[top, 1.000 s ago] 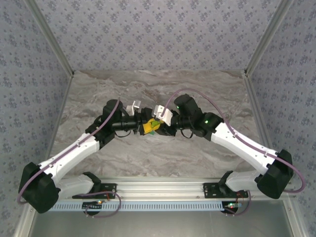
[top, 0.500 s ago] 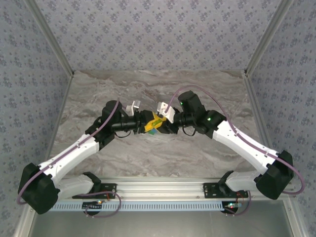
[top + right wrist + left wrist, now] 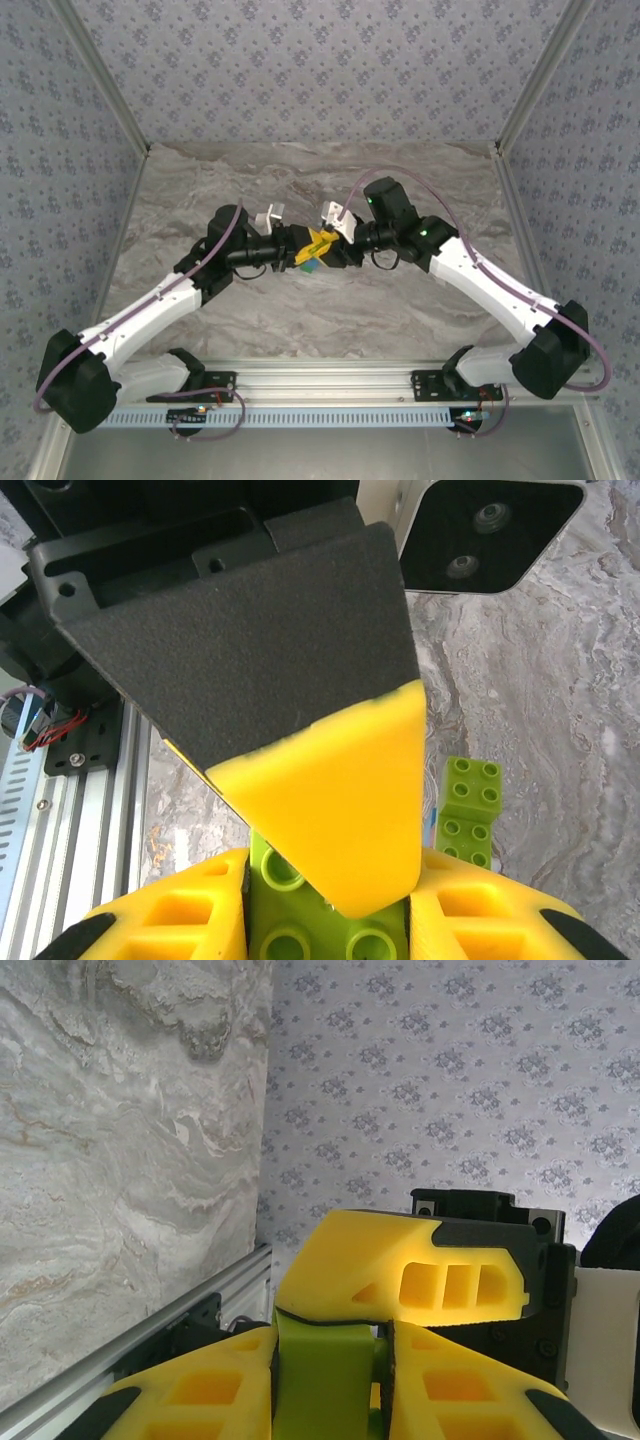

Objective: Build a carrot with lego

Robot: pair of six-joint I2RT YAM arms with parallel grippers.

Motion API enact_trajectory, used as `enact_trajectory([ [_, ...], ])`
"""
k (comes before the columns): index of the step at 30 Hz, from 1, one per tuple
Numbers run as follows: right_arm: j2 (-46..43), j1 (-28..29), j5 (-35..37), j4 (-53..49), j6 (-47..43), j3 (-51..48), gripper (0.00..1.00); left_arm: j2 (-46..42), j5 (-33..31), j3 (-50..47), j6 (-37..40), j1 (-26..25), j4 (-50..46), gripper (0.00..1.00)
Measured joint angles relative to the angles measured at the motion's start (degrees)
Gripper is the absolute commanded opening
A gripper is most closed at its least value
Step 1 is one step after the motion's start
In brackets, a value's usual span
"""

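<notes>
1. Top view: the left gripper (image 3: 302, 252) and right gripper (image 3: 328, 246) meet tip to tip over the middle of the table (image 3: 400, 190). The carrot (image 3: 310, 261) is caught between them, so both arms are equally near. I cannot tell its long axis here.
2. Left wrist: the left fingers are narrow, clamped on a green part of the carrot. A right finger (image 3: 400, 1270) lies across just above it.
3. Right wrist: the right fingers are narrow on a lime studded part, with a left finger (image 3: 320, 810) overlapping it. Some lime bricks lie on the table beyond. Any pressing likely runs along the left-right line between the grippers.
</notes>
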Motion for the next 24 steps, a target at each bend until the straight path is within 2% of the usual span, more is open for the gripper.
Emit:
enact_trajectory([
  [4, 0.5, -0.2, -0.4, -0.3, -0.3, 0.5, 0.48, -0.2, -0.4, 0.0, 0.0, 0.0, -0.1, 0.19],
  [7, 0.5, -0.1, -0.3, 0.8, 0.0, 0.5, 0.64, -0.3, 0.2, 0.0, 0.0, -0.9, 0.0, 0.19],
  [12, -1.0, -1.2, 0.1, 5.6, 2.5, -1.9, 0.99, -0.3, 0.9, -0.3, -0.6, -1.1, 0.5, 0.18],
  [20, -10.1, -5.8, -0.9, 19.7, 11.8, -12.3, 1.0, -1.8, -0.4, -4.3, -5.3, 0.8, 4.3, 0.18],
  [24, -11.3, -7.1, -3.7, 24.5, 16.5, -13.8, 1.0, -3.7, -2.3, -5.4, -7.5, 2.7, 5.5, 0.18],
])
